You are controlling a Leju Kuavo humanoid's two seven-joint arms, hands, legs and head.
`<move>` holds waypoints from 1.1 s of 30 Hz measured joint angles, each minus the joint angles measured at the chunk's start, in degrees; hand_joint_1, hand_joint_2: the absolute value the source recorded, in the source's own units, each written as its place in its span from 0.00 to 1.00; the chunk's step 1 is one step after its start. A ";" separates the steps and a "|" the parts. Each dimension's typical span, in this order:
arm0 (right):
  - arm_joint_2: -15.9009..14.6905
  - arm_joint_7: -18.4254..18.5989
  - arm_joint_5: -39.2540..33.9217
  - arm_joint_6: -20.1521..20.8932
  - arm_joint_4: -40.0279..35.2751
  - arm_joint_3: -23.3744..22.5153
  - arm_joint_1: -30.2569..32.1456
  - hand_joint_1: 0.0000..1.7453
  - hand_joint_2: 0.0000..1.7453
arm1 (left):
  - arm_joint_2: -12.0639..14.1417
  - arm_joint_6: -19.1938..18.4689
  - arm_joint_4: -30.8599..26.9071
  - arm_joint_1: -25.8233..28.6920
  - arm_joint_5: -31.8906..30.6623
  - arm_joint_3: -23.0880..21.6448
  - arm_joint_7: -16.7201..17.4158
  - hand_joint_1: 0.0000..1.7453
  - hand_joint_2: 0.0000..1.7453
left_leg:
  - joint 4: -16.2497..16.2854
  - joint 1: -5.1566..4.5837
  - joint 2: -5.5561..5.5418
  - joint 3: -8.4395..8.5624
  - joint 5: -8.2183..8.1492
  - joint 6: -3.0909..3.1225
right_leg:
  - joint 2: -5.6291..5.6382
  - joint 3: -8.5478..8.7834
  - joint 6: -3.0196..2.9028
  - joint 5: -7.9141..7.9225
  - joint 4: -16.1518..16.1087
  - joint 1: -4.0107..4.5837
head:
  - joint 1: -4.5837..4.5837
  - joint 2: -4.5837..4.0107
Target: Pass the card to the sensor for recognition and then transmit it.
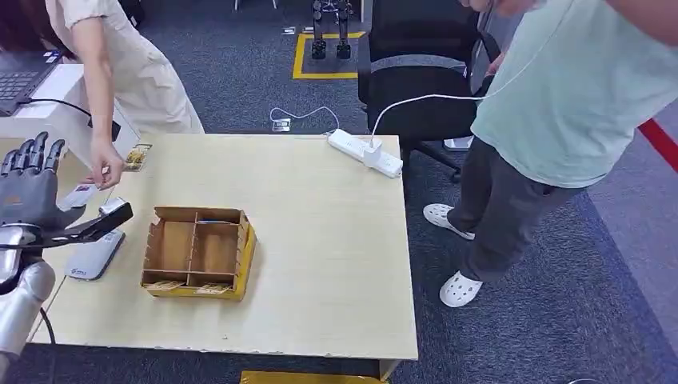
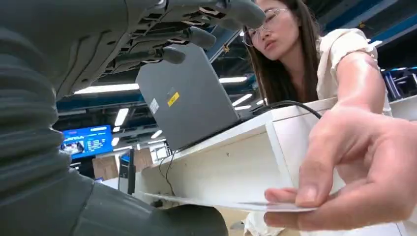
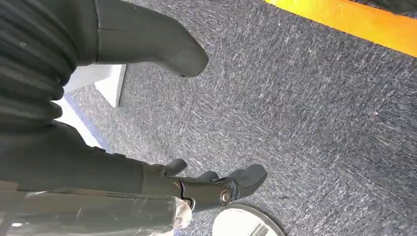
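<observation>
— Right, where's the card (image 2: 221,202) at this moment?

— A person's hand (image 2: 364,172) pinches it by one end, between thumb and fingertip, holding it flat. Its other end reaches out over the thumb (image 2: 187,219) of the robot's left hand (image 1: 32,200).

— So is the robot gripping it?

— No. The fingers (image 2: 196,37) are stretched out and well apart from the thumb, so the hand is released with nothing clamped in it. Whether the card actually touches the thumb, I can't tell from the wrist view.

— And from above?

— The left hand is raised at the table's (image 1: 320,240) left edge, fingers pointing up and thumb jutting out sideways. The person leans in from the far left with an arm reaching down just beside it.

— The sensor?

— A flat white reader (image 1: 94,256) lies on the table just under that thumb. Beside it sits a cardboard box (image 1: 200,252) with open compartments.

— Anything else around?

— A white power strip (image 1: 364,152) rests at the far edge. A second person in a pale green shirt stands to the right of the table. Up on a white counter beside the first person, a grey laptop (image 2: 187,98) stands open.

— And the right hand (image 3: 98,147)?

— It hangs over grey carpet, fingers loosely bent, thumb apart, holding nothing.
</observation>
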 joint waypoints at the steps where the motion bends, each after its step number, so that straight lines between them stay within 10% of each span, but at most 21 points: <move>1: 0.00 0.00 0.00 0.00 0.00 -0.02 0.00 0.00 1.00 | -0.07 0.04 0.22 -0.13 -0.09 -0.02 0.00 1.00 1.00 | 0.00 0.00 0.00 0.00 0.00 0.00 | 0.00 0.00 0.00 0.00 0.00 0.00 | -0.02 0.00; 33: 0.07 0.00 0.35 -0.35 0.00 -0.50 0.00 0.00 1.00 | -0.13 1.79 1.20 -0.36 0.33 0.00 -1.03 1.00 1.00 | 0.00 0.00 0.00 -0.01 0.00 0.00 | 0.00 0.00 0.00 0.00 0.01 0.00 | -0.02 0.00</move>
